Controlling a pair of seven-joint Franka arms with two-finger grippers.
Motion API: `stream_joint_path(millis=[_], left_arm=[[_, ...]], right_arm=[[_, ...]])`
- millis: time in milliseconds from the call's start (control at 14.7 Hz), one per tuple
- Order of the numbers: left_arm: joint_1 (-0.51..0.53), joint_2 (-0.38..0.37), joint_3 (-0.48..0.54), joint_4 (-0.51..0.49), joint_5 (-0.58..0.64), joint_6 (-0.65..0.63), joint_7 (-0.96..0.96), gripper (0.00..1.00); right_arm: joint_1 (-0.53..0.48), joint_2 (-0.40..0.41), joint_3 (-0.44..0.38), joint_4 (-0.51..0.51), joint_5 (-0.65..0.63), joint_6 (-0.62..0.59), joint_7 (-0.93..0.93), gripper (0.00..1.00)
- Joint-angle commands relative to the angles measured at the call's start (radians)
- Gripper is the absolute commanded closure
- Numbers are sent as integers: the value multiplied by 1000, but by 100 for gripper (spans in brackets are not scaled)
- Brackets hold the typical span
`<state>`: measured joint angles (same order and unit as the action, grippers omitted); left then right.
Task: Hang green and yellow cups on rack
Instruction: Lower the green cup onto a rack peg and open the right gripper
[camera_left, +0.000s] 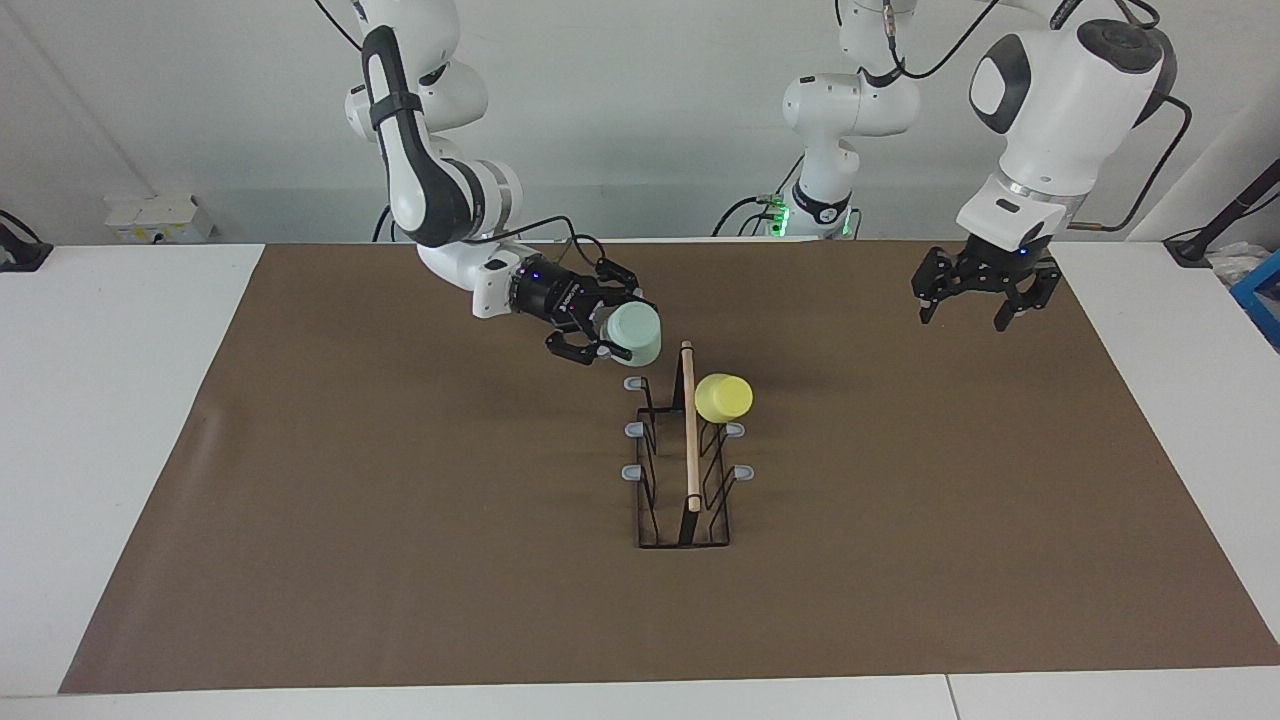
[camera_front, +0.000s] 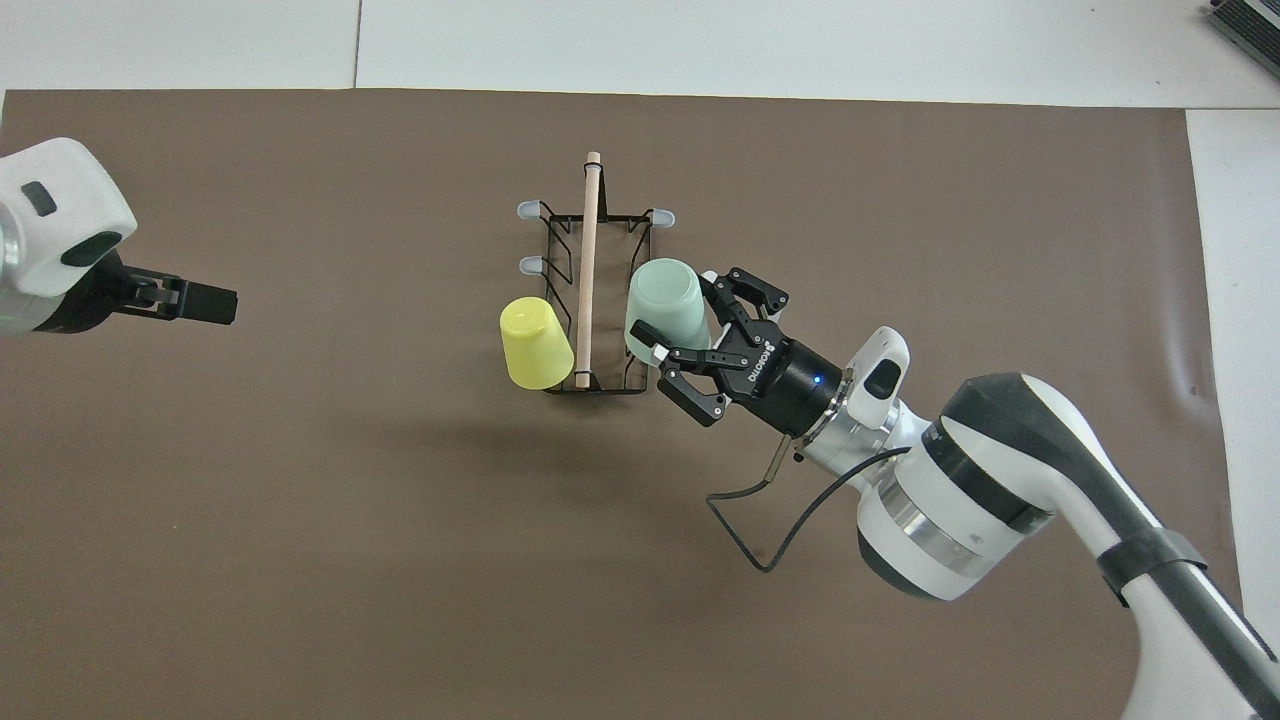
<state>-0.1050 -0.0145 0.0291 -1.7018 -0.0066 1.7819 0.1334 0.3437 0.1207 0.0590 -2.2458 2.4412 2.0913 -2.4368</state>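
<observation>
The right hand (camera_left: 612, 336) is gripping the green cup (camera_left: 635, 334) over the rack (camera_left: 685, 470); the yellow cup (camera_left: 723, 397) is hanging there. The left hand (camera_left: 982, 298) is hovering with fingers spread, over the bench's (camera_left: 400, 520) left-arm end.

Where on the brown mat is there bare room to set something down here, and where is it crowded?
Bare mat runs from the rack out to both ends and to the edge farthest from the robots. It is crowded at the rack's robot end: the yellow cup hangs there, and the right gripper holds the green cup beside it. The left gripper waits, open.
</observation>
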Motion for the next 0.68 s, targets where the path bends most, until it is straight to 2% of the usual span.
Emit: stream_joint_path(millis=[0,340,611], left_arm=[[18,45,-3,103,-16,-107,14,0],[18,48,-3,125,-13,-160,15,0],[10,48,-6,122,-3,-179,11,0]], right_arm=[[-9,97,7,-3,80,-134,-108,91],[-6,135,7,-27,91,-142,-177,91],[20,194,7,-44,172,-198,-243,91]])
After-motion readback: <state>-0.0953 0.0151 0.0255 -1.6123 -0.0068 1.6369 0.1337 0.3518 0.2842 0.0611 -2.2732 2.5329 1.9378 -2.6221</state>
